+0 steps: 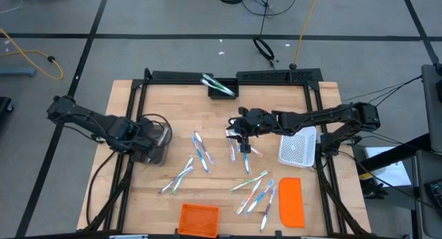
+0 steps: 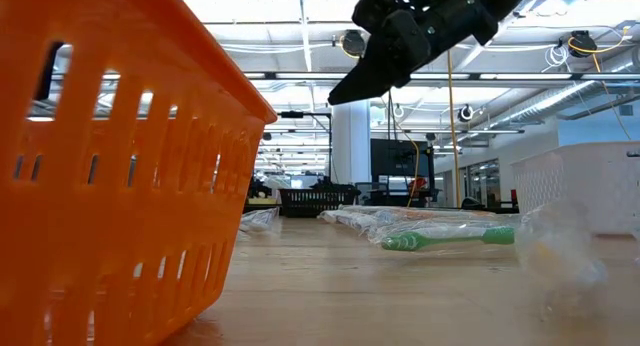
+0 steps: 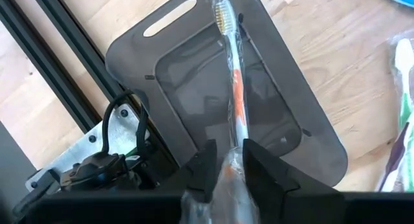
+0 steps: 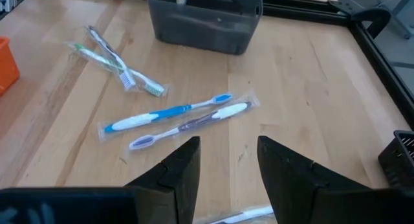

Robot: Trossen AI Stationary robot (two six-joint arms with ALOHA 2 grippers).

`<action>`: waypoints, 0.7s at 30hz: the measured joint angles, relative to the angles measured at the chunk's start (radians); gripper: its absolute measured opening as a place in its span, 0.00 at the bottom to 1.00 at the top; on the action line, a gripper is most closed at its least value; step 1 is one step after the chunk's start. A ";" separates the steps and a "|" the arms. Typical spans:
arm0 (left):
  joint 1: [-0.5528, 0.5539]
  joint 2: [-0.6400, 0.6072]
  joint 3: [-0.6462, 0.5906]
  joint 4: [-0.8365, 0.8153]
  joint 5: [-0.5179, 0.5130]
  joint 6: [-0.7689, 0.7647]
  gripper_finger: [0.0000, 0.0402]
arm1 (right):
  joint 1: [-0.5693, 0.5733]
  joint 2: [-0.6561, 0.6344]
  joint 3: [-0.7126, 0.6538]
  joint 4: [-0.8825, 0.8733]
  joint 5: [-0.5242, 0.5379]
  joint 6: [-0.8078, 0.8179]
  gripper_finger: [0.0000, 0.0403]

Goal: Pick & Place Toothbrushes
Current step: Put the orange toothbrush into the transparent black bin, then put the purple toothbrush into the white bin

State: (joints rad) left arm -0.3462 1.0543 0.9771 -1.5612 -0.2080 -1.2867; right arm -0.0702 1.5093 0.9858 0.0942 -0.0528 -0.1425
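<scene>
Seeing orange basket point(image 2: 110, 176) nearest me at table's front edge. Left gripper point(image 3: 226, 160) at table's left side, over grey bin point(image 3: 220, 88); fingers part-open around wrapped orange-handled toothbrush point(image 3: 234, 88), whether gripping I cannot tell. Right gripper point(image 4: 226, 153) hangs mid-table, fingers apart, empty, above loose toothbrushes point(image 4: 174, 117). More lie front-right. Farthest: dark bin point(image 1: 222, 89), toothbrush sticking out.
</scene>
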 joint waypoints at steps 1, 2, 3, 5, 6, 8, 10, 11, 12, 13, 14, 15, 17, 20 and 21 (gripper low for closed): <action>0.000 0.004 0.000 0.000 -0.001 0.005 0.23 | 0.000 0.000 -0.004 0.006 0.000 0.000 0.36; 0.000 0.006 0.000 0.000 -0.001 0.010 0.26 | 0.000 0.000 -0.006 0.006 0.000 0.000 0.36; 0.000 0.007 0.000 0.000 -0.001 0.012 0.29 | 0.000 0.000 -0.006 0.006 0.000 0.000 0.36; 0.000 0.006 0.000 0.000 -0.001 0.021 0.35 | 0.000 0.000 -0.006 0.007 0.000 0.000 0.36; 0.000 0.006 0.000 -0.001 -0.001 0.026 0.38 | 0.000 0.000 -0.006 0.007 0.000 0.000 0.36; 0.000 0.006 0.000 -0.004 -0.002 0.041 0.43 | 0.000 0.000 -0.006 0.007 0.000 0.000 0.36; 0.000 0.006 0.000 -0.006 -0.008 0.074 0.48 | 0.000 0.000 -0.006 0.007 0.000 -0.001 0.36; 0.001 0.006 0.000 -0.009 -0.020 0.093 0.49 | 0.000 0.000 -0.006 0.007 0.000 -0.002 0.36; 0.005 0.006 0.000 -0.009 -0.034 0.105 0.51 | 0.000 0.000 -0.006 0.007 0.000 -0.004 0.35; 0.011 0.006 0.000 -0.009 -0.047 0.112 0.52 | 0.000 0.000 -0.006 0.007 0.000 -0.005 0.35; 0.017 0.006 0.000 -0.009 -0.061 0.115 0.53 | 0.000 0.000 -0.006 0.007 0.000 -0.005 0.35; 0.025 0.004 0.000 -0.009 -0.069 0.115 0.54 | 0.000 0.000 -0.006 0.007 0.000 -0.006 0.35; 0.040 -0.002 0.000 -0.009 -0.075 0.131 0.55 | 0.000 0.000 -0.006 0.007 0.000 -0.006 0.35; 0.064 -0.002 0.015 -0.010 -0.080 0.167 0.54 | 0.000 0.000 -0.006 0.007 0.000 -0.007 0.35; 0.069 -0.002 0.024 -0.006 -0.083 0.176 0.54 | 0.000 0.000 -0.006 0.007 0.000 -0.007 0.35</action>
State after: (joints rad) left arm -0.2773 1.0527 1.0007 -1.5673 -0.2914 -1.1109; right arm -0.0704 1.5093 0.9794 0.1009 -0.0528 -0.1497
